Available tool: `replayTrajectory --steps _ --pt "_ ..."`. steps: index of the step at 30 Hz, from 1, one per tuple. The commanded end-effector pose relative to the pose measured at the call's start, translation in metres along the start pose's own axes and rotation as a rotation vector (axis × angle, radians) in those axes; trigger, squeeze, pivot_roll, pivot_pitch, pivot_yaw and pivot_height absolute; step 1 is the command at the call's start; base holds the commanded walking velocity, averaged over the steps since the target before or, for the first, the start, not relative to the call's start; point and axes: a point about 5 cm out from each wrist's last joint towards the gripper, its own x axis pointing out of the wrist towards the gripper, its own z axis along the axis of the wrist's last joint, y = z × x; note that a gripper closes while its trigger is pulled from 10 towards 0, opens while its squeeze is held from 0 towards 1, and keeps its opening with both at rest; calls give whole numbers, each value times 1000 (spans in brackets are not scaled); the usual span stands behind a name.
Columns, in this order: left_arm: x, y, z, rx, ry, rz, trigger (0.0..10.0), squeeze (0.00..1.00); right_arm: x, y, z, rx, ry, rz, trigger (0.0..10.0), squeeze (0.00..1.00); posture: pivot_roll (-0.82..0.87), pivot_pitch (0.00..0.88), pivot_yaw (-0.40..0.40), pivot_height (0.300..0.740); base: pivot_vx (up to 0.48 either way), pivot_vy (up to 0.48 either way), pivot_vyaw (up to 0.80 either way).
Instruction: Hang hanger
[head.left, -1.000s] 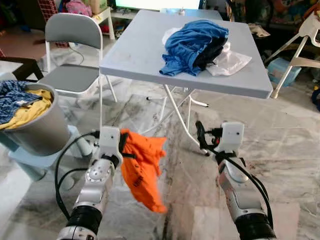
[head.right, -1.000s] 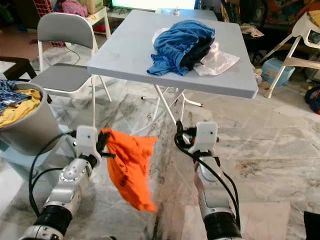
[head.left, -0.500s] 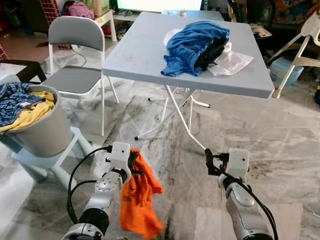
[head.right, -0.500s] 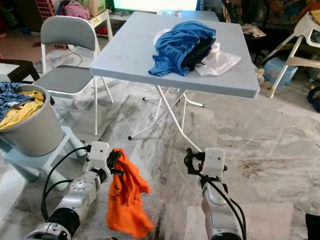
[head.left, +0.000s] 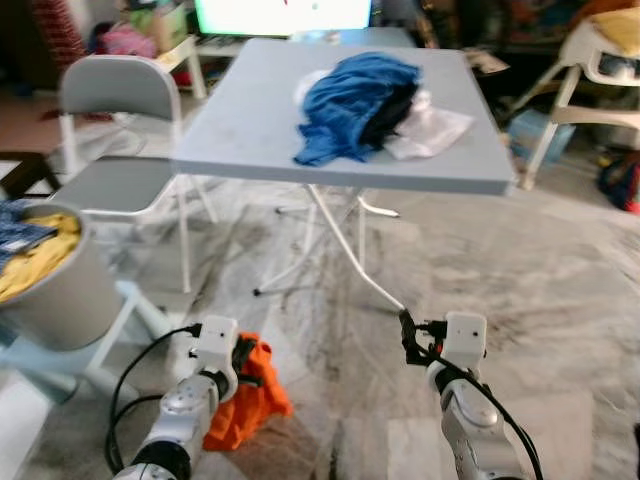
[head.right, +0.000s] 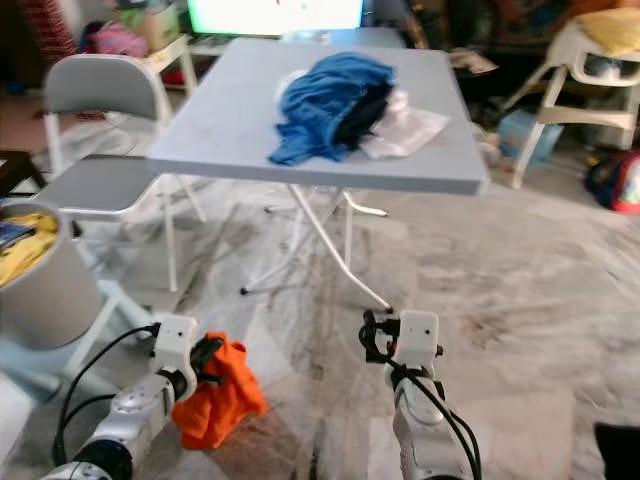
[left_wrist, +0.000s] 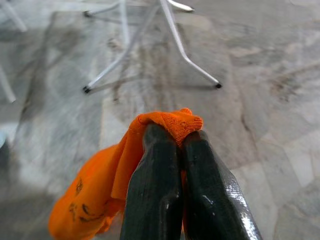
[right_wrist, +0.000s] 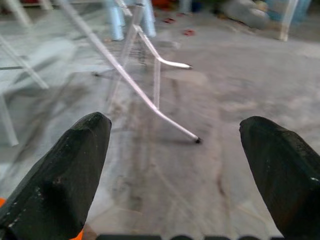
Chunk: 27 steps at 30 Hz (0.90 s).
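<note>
I saw my left end effector (left_wrist: 170, 145) pinched tight on an orange garment (head.left: 245, 395), held low over the marble floor (head.left: 560, 250). My right end effector (right_wrist: 170, 145) hung spread wide and empty, near the folding table's legs (right_wrist: 145, 80); blue clothes (head.left: 350, 95) lay on the tabletop (head.left: 250, 110).

A grey marble floor (head.left: 560, 250) runs under a folding desk (head.left: 250, 110) with white legs, and blue clothes (head.left: 350, 95) lie on the desk. A grey chair (head.left: 115, 130) stands at its left, near a bucket (head.left: 50, 290) on a low stool (head.left: 130, 330). A bright screen (head.left: 280, 15) glows behind.
</note>
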Motion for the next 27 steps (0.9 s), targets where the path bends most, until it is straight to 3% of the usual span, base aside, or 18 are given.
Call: replayTrajectory --steps 1,16,27 --pt "1 -6 0 10 -9 -20 10000 0 2 -12 1 2 7 -36 10000 0 59 101 -9 740 420 0 -619" --pt "-1 -7 -10 -4 26 -19 10000 0 7 -19 1 -19 5 -40 10000 0 44 99 -18 740 387 0 -606" --pt "2 -4 -5 -77 22 27 10000 0 4 -27 -9 -33 53 -45 10000 0 32 88 -26 740 0 0 -43"
